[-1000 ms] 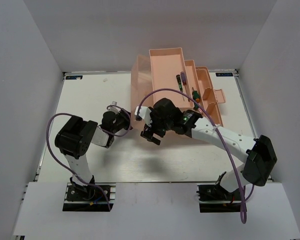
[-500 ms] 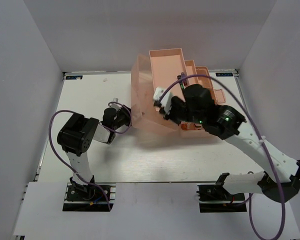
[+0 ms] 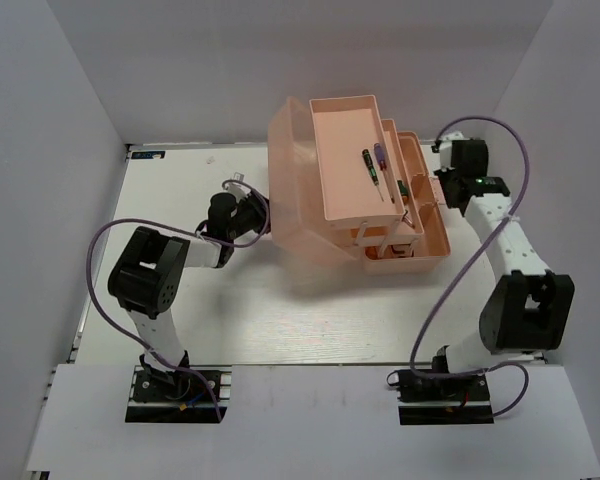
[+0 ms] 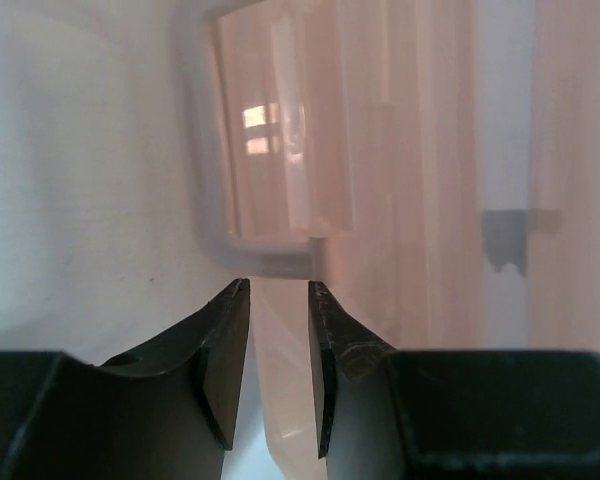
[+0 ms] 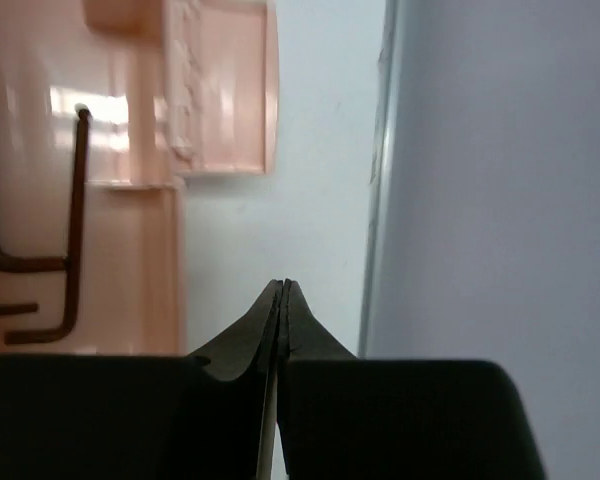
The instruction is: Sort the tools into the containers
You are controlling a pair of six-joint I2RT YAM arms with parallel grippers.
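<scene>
The salmon-pink toolbox (image 3: 432,238) stands open at the back middle, its trays stepped out. On the top tray (image 3: 335,170) lie two screwdrivers, a black-green one (image 3: 367,166) and a purple-handled one (image 3: 379,154). In the right wrist view dark hex keys (image 5: 72,240) lie in a compartment of the toolbox (image 5: 225,100). My left gripper (image 3: 254,214) (image 4: 278,290) is shut on a pink plastic part of the raised lid (image 3: 288,165) (image 4: 280,150). My right gripper (image 3: 446,176) (image 5: 283,286) is shut and empty, over bare table to the right of the toolbox.
The right wall (image 5: 500,180) and the table's right edge (image 5: 378,200) lie close beside my right gripper. White walls enclose the table (image 3: 280,320) on three sides. Purple cables (image 3: 460,270) loop off both arms.
My right arm swung from in front of the toolbox, over it, to its back right side, and its jaws shut. The toolbox's trays now show uncovered. The left gripper kept its hold.
</scene>
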